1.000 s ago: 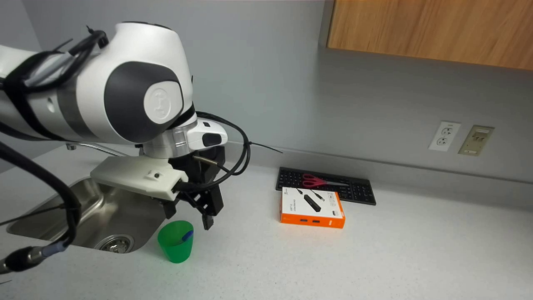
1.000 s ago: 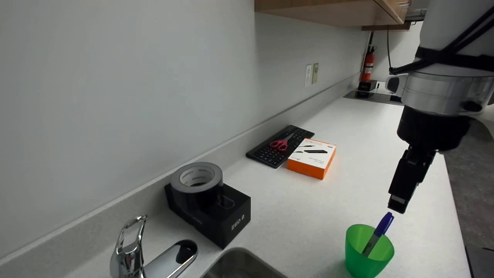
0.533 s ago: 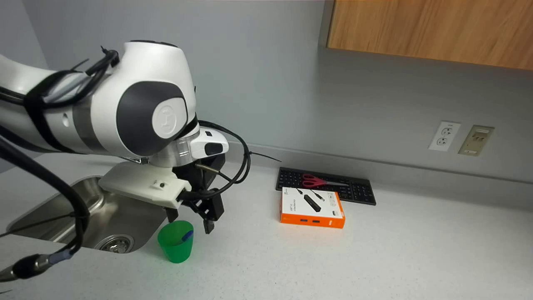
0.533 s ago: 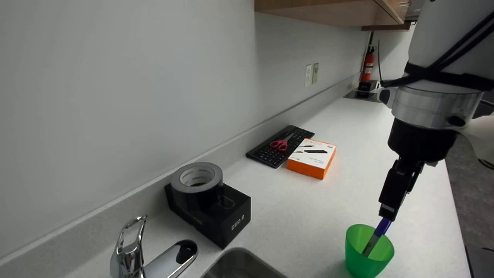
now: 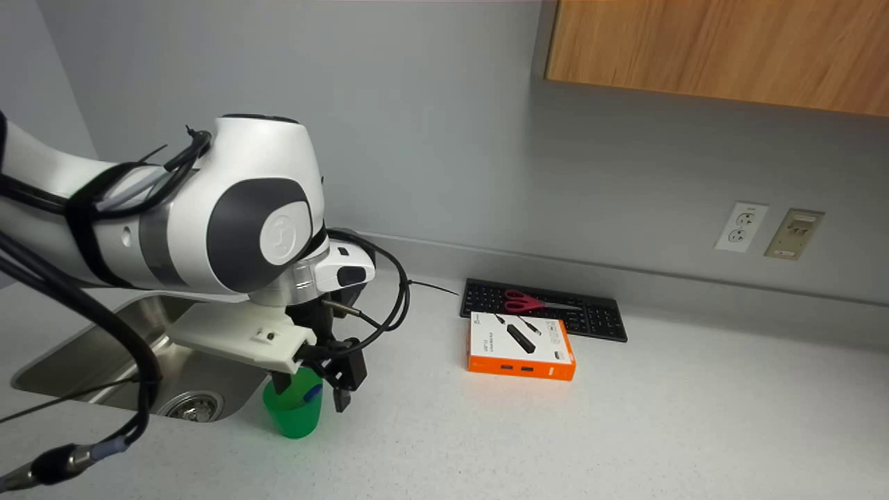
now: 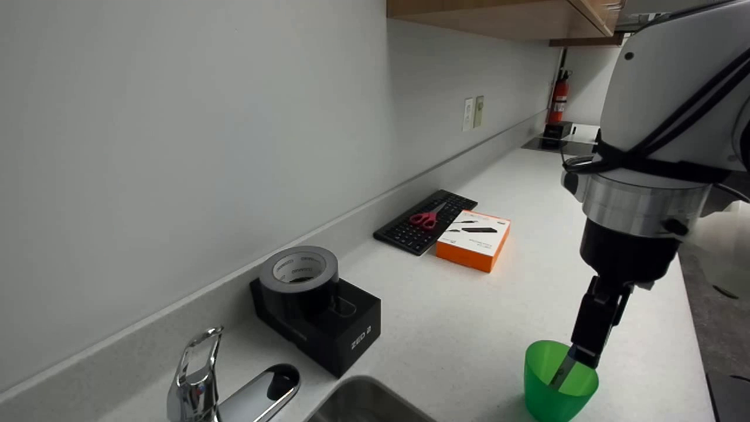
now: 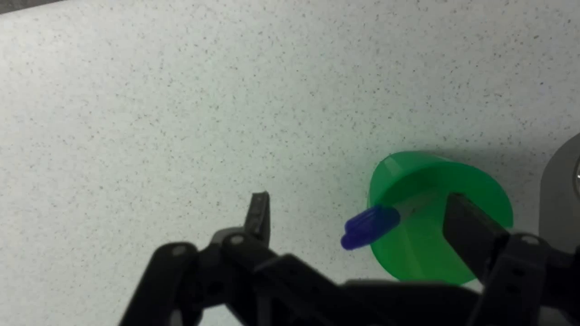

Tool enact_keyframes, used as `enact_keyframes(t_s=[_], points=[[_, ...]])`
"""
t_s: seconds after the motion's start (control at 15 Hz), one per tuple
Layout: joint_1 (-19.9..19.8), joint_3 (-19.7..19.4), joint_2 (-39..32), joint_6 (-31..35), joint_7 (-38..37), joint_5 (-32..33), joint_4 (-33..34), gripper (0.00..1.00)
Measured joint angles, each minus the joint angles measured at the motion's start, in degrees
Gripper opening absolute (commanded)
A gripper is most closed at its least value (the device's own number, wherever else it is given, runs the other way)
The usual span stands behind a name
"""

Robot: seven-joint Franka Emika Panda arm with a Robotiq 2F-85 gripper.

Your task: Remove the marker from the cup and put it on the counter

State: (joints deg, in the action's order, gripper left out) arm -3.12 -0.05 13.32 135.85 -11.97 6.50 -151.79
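The green cup (image 5: 292, 420) stands upright on the white counter (image 5: 625, 430); it also shows in an exterior view (image 6: 551, 401) and in the wrist view (image 7: 421, 258). A marker with a blue-purple cap (image 7: 371, 226) leans in it, cap end up over the rim. In an exterior view the grey barrel of the marker (image 6: 562, 373) shows, and a fingertip hides its cap. My gripper (image 7: 358, 197) is open and empty. Its fingers stand wide apart on both sides of the marker's cap, one over the cup's opening, one outside over the counter.
The steel sink (image 5: 233, 392) lies right beside the cup. A white and orange box (image 5: 521, 344) and a black keyboard (image 5: 604, 319) with red scissors (image 5: 524, 303) lie near the wall. A black box (image 6: 357, 331) bearing a tape roll (image 6: 302, 287) stands near the faucet (image 6: 196, 384).
My gripper has moved down toward the cup, its fingertips now at the height of the marker's cap. It stays open. The cup and the marker have not moved.
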Motion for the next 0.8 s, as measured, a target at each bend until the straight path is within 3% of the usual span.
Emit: enact_keyframes(t_s=[0.33,0.47,0.8], points=[[0.60,0.51,-1.36,2.17,0.00,-0.42,-0.01,1.00],[0.72,0.78,-1.89,2.89,0.00,-0.49,-0.01,0.74],[0.89,1.17,-2.48,3.91,0.01,-0.49,-0.01,0.35]])
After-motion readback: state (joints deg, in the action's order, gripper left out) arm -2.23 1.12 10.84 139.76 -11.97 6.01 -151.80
